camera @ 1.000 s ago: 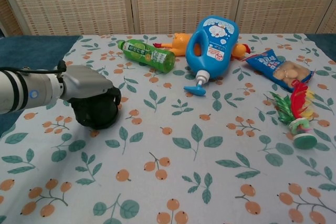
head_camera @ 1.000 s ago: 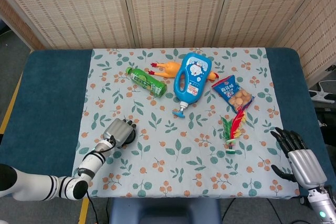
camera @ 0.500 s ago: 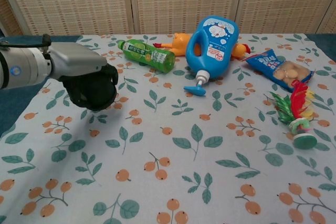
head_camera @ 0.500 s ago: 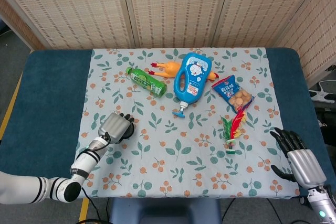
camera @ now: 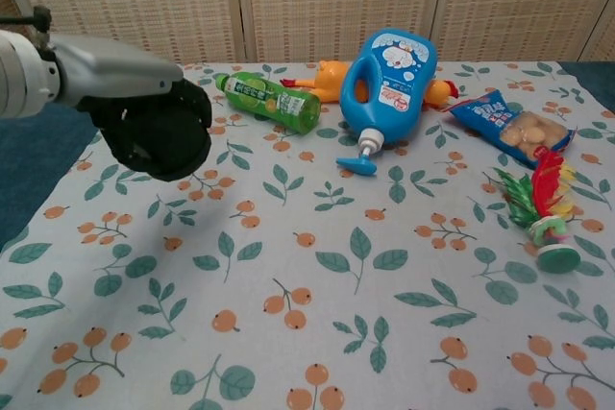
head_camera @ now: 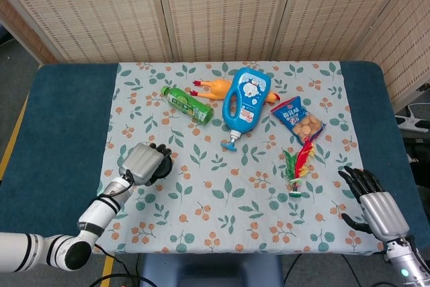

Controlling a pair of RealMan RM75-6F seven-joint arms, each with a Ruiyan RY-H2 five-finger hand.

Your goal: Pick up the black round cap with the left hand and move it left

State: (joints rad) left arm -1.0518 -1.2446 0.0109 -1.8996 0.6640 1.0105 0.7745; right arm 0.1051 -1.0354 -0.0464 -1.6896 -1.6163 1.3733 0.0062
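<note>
Left hand (camera: 135, 84) grips the black round cap (camera: 159, 138) from above, fingers curled around its rim; I judge it lifted clear of the floral cloth (camera: 317, 314), ready to carry left. Nothing blocks that path toward the blue table edge (head_camera: 60, 132). Green bottle (camera: 267, 101) lies just behind; blue detergent bottle (camera: 389, 82) and shuttlecock (camera: 548, 213) sit well apart. Right hand (head_camera: 376, 208) idles, fingers spread.

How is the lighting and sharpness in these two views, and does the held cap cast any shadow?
Head view: even, soft light, sharp throughout, no glare. Chest view: the left hand and black round cap loom large and slightly soft near the lens, with a faint diffuse shadow on the tablecloth below; the blue bottle is crisp.
</note>
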